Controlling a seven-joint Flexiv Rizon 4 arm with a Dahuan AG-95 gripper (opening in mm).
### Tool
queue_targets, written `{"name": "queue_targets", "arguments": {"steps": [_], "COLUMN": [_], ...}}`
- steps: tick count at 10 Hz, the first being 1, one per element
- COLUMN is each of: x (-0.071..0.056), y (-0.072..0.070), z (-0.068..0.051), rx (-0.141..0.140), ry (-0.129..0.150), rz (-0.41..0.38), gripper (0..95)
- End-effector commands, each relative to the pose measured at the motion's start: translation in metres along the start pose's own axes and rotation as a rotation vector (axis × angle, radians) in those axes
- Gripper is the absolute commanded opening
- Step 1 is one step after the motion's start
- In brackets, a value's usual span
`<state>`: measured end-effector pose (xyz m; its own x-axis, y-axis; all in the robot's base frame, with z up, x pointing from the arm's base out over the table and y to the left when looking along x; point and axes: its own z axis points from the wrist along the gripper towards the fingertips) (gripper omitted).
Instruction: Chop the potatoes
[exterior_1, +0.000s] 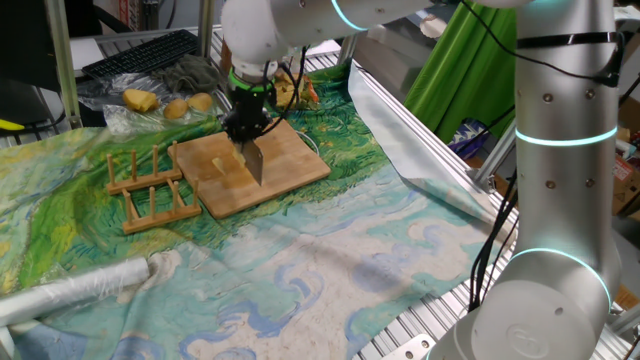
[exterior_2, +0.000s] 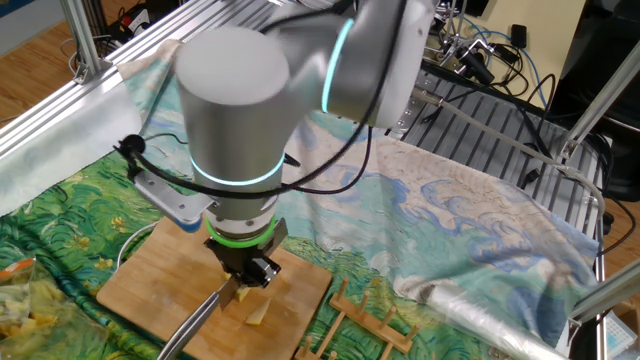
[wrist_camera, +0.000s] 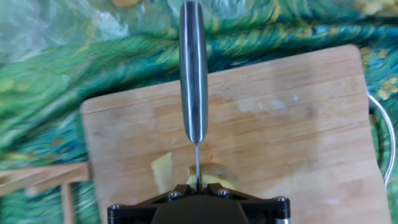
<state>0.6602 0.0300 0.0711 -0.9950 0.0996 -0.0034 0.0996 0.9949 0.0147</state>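
My gripper (exterior_1: 246, 125) is shut on a grey metal knife (exterior_1: 256, 166) and holds it blade down on the wooden board (exterior_1: 295, 160). In the hand view the knife (wrist_camera: 193, 74) runs up from my gripper (wrist_camera: 198, 186), and its thin edge stands between two pale-yellow potato pieces, one to the left (wrist_camera: 163, 172) and one to the right (wrist_camera: 217, 175). In one fixed view the potato pieces (exterior_1: 226, 168) lie just left of the blade. In the other fixed view my gripper (exterior_2: 246, 268) hangs over the board (exterior_2: 150, 285) with a potato piece (exterior_2: 258, 313) below it.
A wooden rack (exterior_1: 152, 186) stands left of the board on the green patterned cloth (exterior_1: 330, 250). Whole brown potatoes (exterior_1: 140, 100) lie in a clear bag at the back left. A foil roll (exterior_1: 80, 290) lies at the front left. A keyboard (exterior_1: 140, 55) sits behind.
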Motion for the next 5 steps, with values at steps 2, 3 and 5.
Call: {"name": "queue_targets", "arguments": {"steps": [2, 3, 5], "x": [-0.0018, -0.0017, -0.0018], "y": [-0.0004, -0.0004, -0.0005], "z": [-0.0011, -0.0011, -0.001], "rx": [0.001, 0.0, -0.001], "ry": [-0.003, -0.004, -0.008], "rz": [-0.002, -0.002, -0.001], "gripper": [0.0, 0.0, 0.0]}}
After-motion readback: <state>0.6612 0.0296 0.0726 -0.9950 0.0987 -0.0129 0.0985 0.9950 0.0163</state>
